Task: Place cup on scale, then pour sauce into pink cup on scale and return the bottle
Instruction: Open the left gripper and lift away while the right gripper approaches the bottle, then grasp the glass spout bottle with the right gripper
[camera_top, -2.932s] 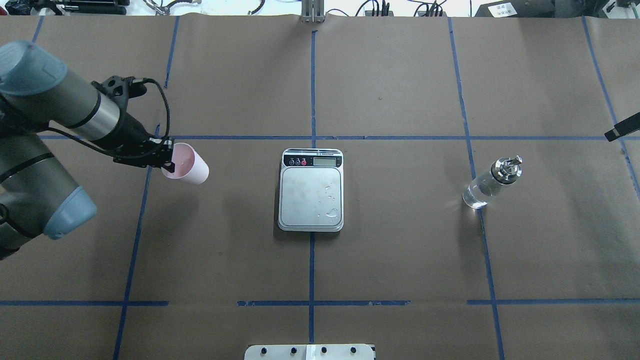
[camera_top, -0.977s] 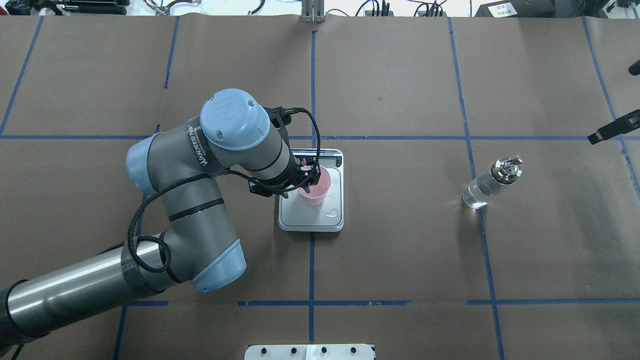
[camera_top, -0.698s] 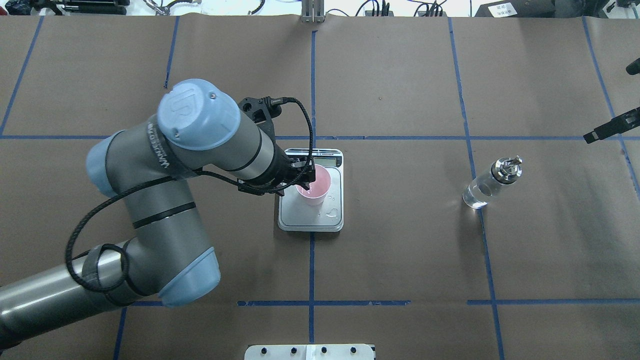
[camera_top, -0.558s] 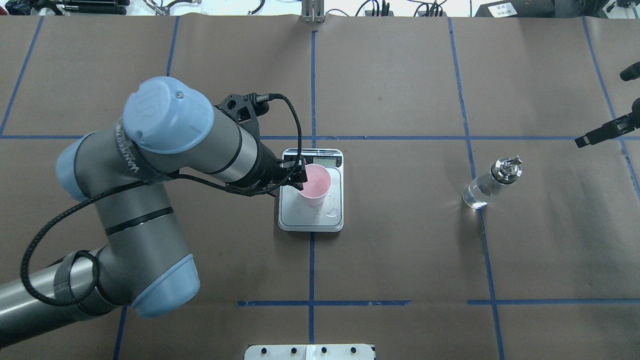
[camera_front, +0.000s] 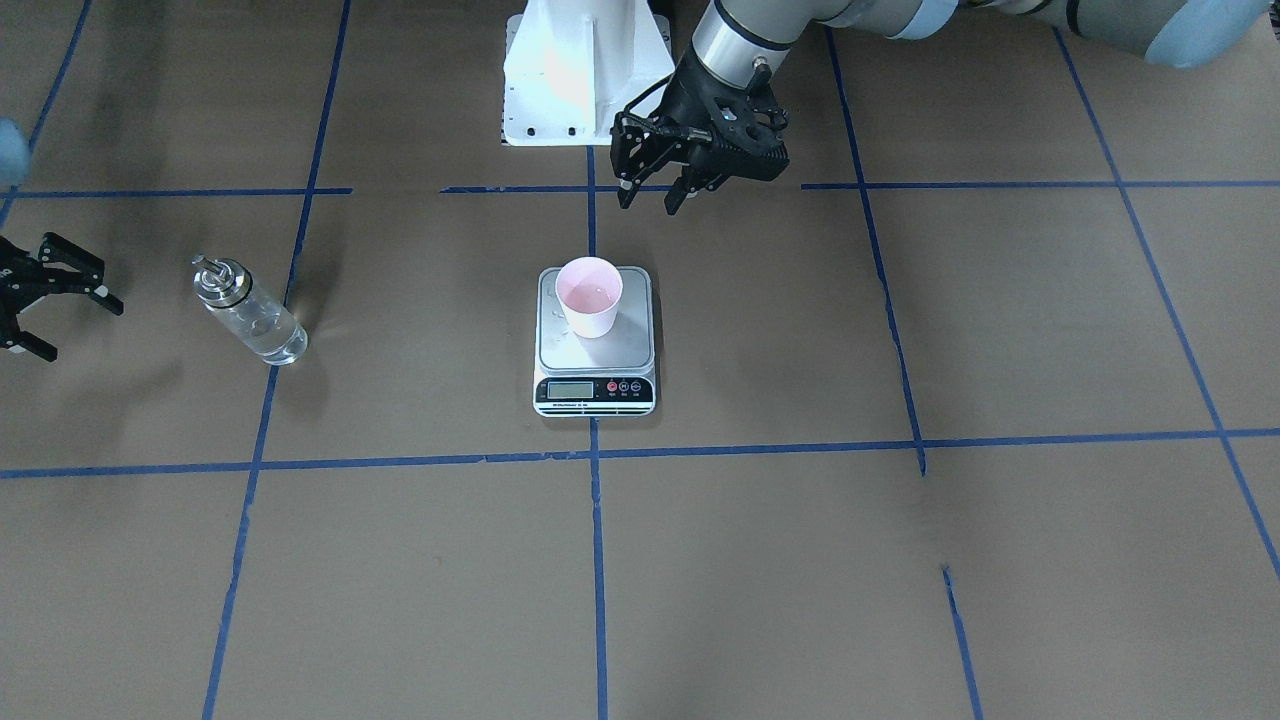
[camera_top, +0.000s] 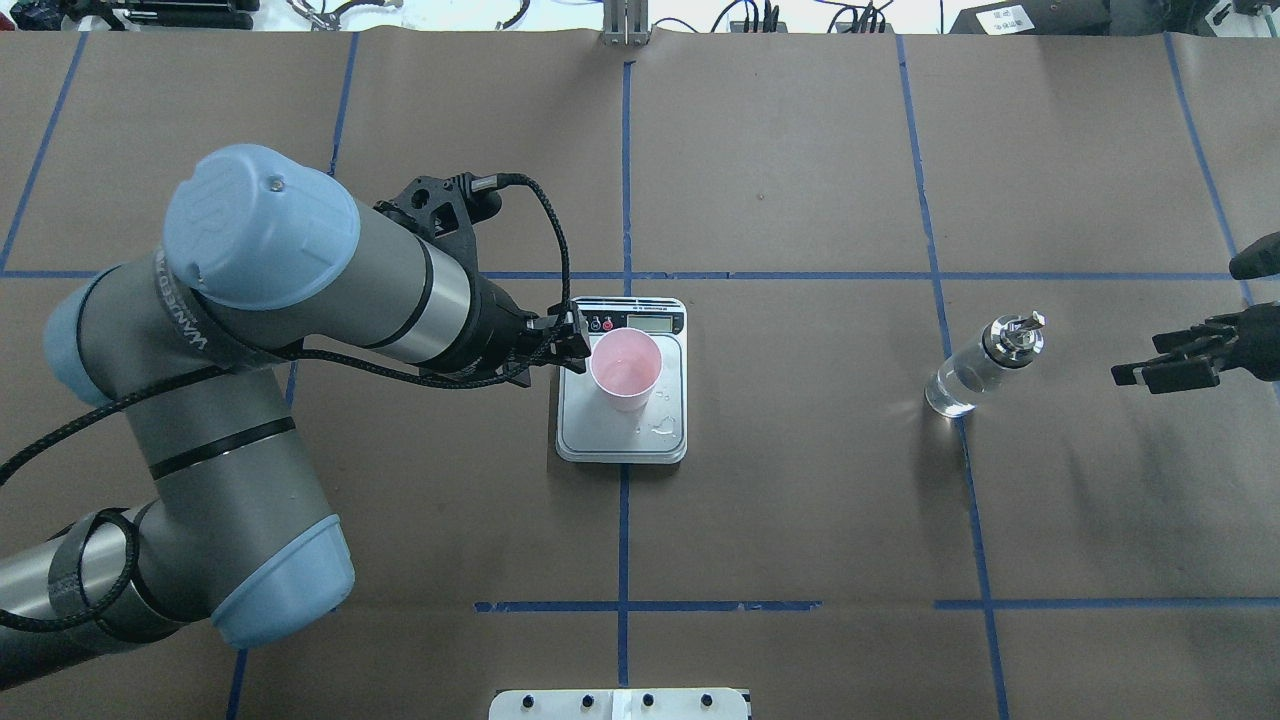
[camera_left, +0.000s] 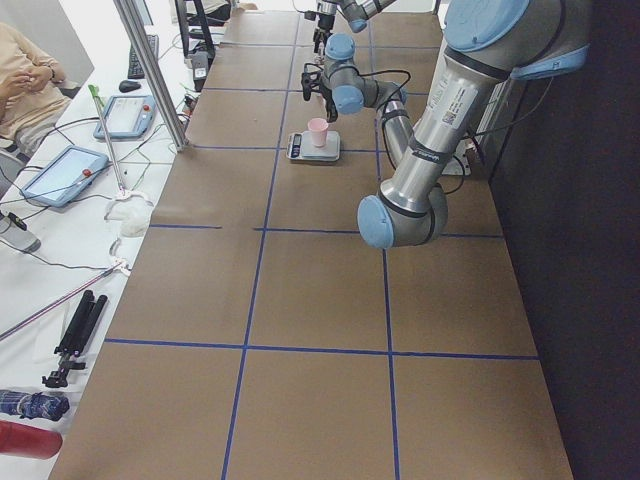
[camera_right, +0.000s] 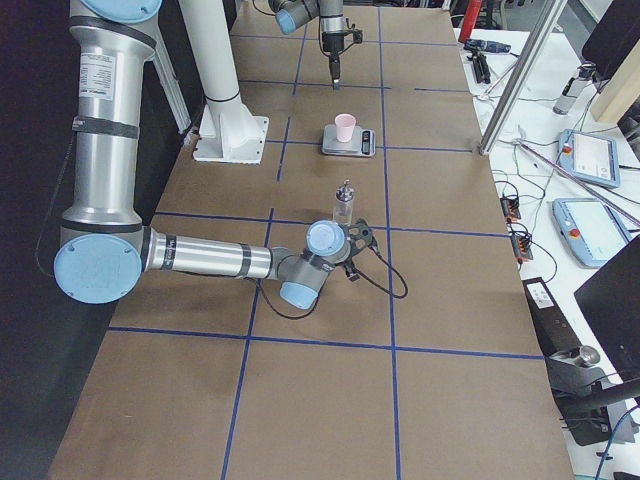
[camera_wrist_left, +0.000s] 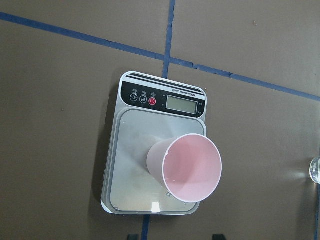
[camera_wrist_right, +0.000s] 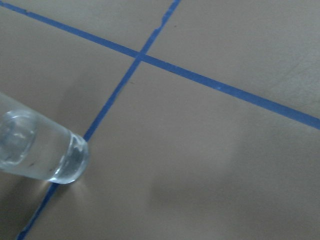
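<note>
While tapered paper cup (camera_front: 589, 296) sits on steel scale (camera_front: 630, 345), L gripper (camera_front: 651, 203) splayed, empty; R gripper (camera_top: 1138, 359) likewise.

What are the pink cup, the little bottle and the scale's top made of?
Cup: probably paper, matt pale pink with a thin rim. Bottle: clear glass, perhaps plastic; see-through with glints. Its cap: shiny silver metal. Scale: top looks like brushed steel, dull grey sheen; white body likely plastic.
</note>
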